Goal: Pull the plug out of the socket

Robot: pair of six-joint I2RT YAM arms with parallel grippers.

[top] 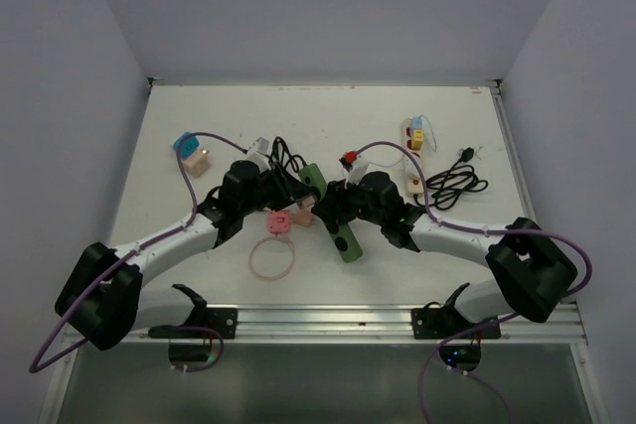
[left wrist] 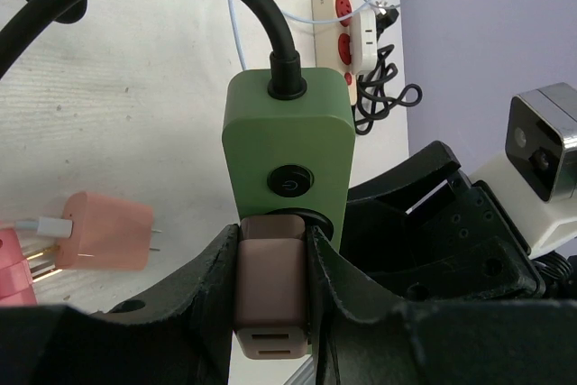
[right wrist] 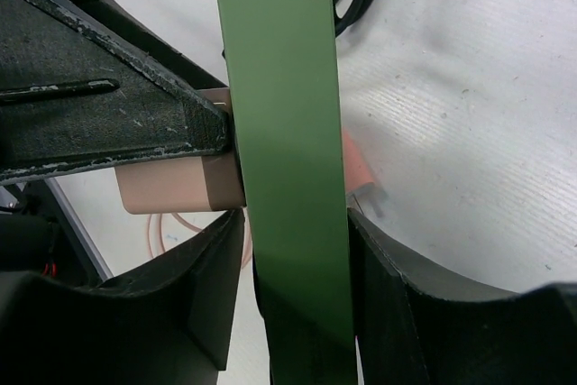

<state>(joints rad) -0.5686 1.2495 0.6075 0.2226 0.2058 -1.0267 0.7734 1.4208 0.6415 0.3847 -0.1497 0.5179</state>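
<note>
A: What's the left gripper (left wrist: pixel 272 242) doing?
B: It's clamped on the plug (left wrist: pixel 270 304), 1 finger on each side.
A: Where's the plug?
B: Pressed against the face of the green socket (left wrist: pixel 287 146), just below the button (left wrist: pixel 286 180).
A: And the right gripper (right wrist: pixel 297 263)?
B: Its 2 fingers squeeze the socket's sides, right beside the plug.

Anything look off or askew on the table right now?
Nothing damaged or spilled. The green power strip sits diagonally, clamped edgewise by the right pincer, while the left pincer grips the beige plug seated in it. An unplugged pink plug lies on its side nearby, prongs bare.
</note>
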